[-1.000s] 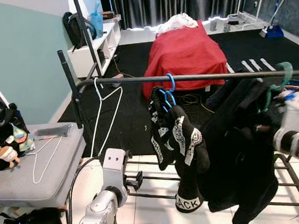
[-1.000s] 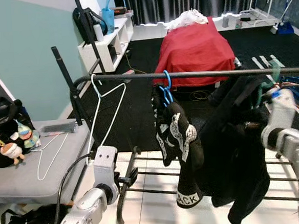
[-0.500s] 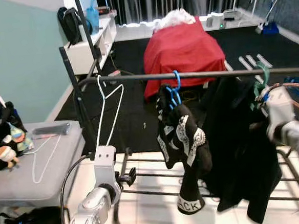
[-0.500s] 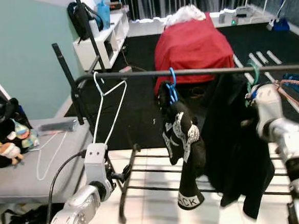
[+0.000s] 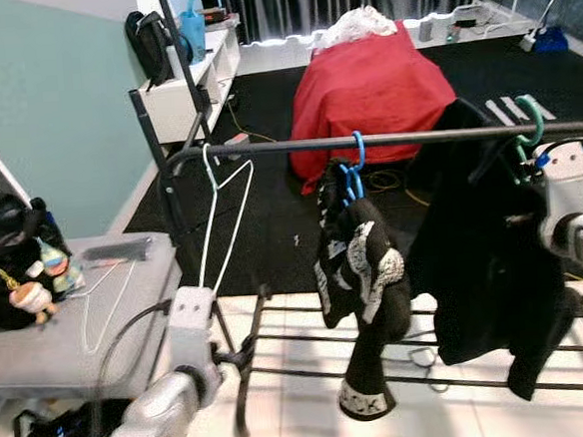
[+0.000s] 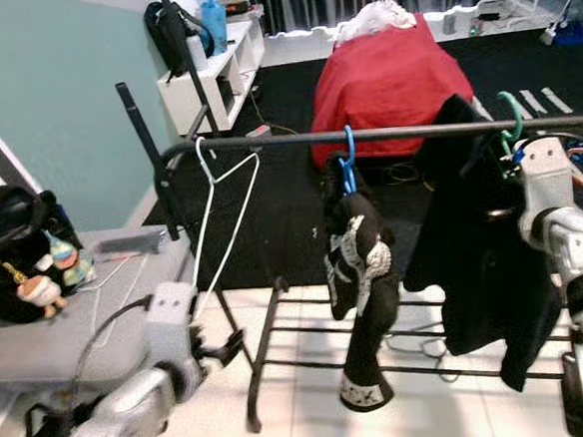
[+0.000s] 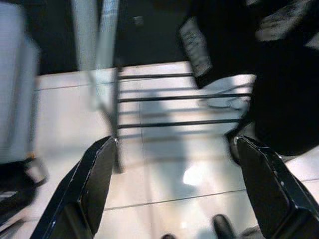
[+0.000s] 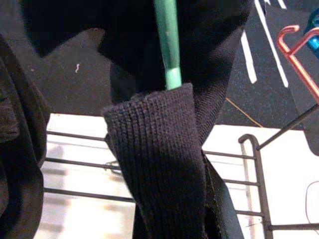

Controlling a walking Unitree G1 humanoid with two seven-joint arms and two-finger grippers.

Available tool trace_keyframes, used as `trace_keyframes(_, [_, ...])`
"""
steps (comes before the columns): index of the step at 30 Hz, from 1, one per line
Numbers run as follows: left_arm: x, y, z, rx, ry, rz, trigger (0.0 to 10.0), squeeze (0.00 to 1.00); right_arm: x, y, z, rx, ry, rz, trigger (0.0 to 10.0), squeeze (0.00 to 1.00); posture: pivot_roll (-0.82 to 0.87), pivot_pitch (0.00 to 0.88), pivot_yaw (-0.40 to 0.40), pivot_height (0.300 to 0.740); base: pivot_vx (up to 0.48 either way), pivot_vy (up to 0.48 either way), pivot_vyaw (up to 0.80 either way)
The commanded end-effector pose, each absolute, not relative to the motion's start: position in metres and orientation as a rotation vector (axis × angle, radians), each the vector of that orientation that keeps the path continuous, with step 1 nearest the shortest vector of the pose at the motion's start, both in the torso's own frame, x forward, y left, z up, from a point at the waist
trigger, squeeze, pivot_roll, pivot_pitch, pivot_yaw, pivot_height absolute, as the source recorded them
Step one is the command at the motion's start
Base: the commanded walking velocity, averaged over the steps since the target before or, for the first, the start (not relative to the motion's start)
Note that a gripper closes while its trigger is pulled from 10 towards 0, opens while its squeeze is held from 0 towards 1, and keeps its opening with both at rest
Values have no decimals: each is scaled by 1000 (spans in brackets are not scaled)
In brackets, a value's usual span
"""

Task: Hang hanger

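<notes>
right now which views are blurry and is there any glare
Left wrist view: motion-smeared, with a bright glare patch on the tile floor. Right wrist view: sharp on the green hanger and the black garment. Both eye views: mostly clear, window light glaring behind the red cover.

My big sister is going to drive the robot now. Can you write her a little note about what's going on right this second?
Left gripper: open, holding nothing, low over the white floor.
Right gripper: up by the rail, beside the green hanger; fingers hidden.
The green hanger's hook is held up at the rail, not yet hung, black sweater on it.
Left to do: hang the hook on the rail, then draw the right arm away.
</notes>
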State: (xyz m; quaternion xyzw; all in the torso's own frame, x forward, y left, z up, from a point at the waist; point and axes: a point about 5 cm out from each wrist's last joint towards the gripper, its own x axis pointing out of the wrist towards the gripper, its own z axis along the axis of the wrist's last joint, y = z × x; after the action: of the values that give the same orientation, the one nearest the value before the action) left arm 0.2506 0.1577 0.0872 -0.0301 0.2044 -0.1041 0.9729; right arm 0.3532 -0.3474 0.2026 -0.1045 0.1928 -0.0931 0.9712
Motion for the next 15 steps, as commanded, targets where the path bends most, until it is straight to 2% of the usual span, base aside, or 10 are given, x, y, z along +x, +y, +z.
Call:
trace_keyframes(1, [243,176,92,-37,442,-178,10000,0,362,-344,219,-177,306,-209,10000,0,-25,27,146,740,0,0,0])
trace_keyframes(8, [239,192,106,3,445,-163,10000,0,361,-352,226,-87,269,-265,10000,0,19,50,171,740,0,0,0])
trace_keyframes(15, [236,192,112,20,452,-175,10000,0,359,-355,223,-44,281,-267,10000,0,38,68,185,740,0,0,0])
